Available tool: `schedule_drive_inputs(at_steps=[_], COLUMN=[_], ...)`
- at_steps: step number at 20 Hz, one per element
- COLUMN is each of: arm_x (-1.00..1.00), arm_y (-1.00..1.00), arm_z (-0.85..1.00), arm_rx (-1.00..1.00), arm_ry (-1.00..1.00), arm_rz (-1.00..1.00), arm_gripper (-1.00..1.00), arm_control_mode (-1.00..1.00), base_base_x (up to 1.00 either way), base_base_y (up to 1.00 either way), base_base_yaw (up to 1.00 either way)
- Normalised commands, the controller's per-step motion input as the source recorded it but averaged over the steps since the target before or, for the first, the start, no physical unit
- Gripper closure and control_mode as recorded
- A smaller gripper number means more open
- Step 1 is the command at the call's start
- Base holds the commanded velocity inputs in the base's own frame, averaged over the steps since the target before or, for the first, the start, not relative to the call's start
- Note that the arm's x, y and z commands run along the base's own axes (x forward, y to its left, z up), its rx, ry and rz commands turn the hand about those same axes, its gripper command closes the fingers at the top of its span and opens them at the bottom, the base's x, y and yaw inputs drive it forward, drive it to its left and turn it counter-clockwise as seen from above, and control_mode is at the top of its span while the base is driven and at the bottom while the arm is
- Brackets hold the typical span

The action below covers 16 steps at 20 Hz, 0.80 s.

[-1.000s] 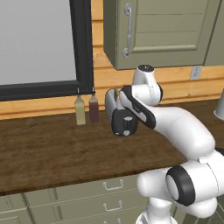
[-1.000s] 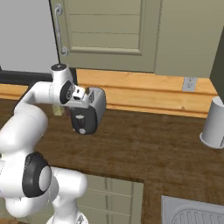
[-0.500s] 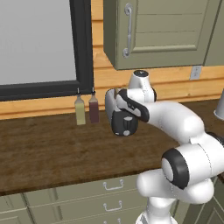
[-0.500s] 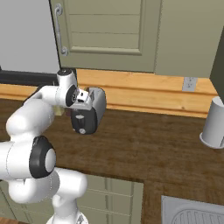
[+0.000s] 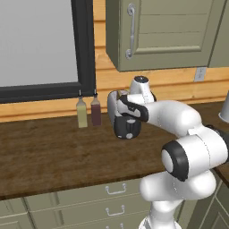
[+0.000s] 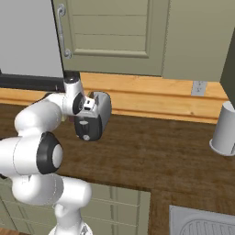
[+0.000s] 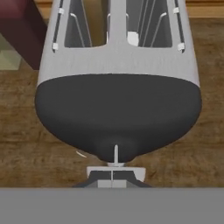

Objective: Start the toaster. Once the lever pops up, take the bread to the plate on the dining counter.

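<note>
toaster [image 7: 118, 87]: upper and middle of the hand view, black end panel facing the camera; centre of the left base view on the wooden desk [image 5: 53, 156]
lever [image 7: 116, 167]: pale tab, bottom centre, under the panel
claw [image 7: 112, 180]: fingers closed together, right at the lever, gripping nothing
bottles [image 5: 88, 111]: left of the toaster, near the wall

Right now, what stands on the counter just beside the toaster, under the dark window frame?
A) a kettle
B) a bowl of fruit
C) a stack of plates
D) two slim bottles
D: two slim bottles, one yellowish and one dark red, stand upright side by side on the wooden counter, just left of the toaster in the left base view.
</note>
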Motion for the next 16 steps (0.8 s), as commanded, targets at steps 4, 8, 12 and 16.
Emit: schedule_drive_inputs(at_steps=[4,8,12,16], arm_x=[0.0,0.0,0.0,0.0], arm_y=[0.01,0.01,0.0,0.0], arm_z=[-0.25,-0.35,-0.39,-0.41], arm_rx=[0.0,0.0,0.0,0.0], arm_ry=[0.0,0.0,0.0,0.0], arm_rz=[0.0,0.0,0.0,0.0], arm_gripper=[1.0,1.0,1.0,1.0], arm_control_mode=[-1.0,-1.0,-1.0,-1.0], base_base_x=[0.0,0.0,0.0,0.0], base_base_y=[0.0,0.0,0.0,0.0], base_base_yaw=[0.0,0.0,0.0,0.0])
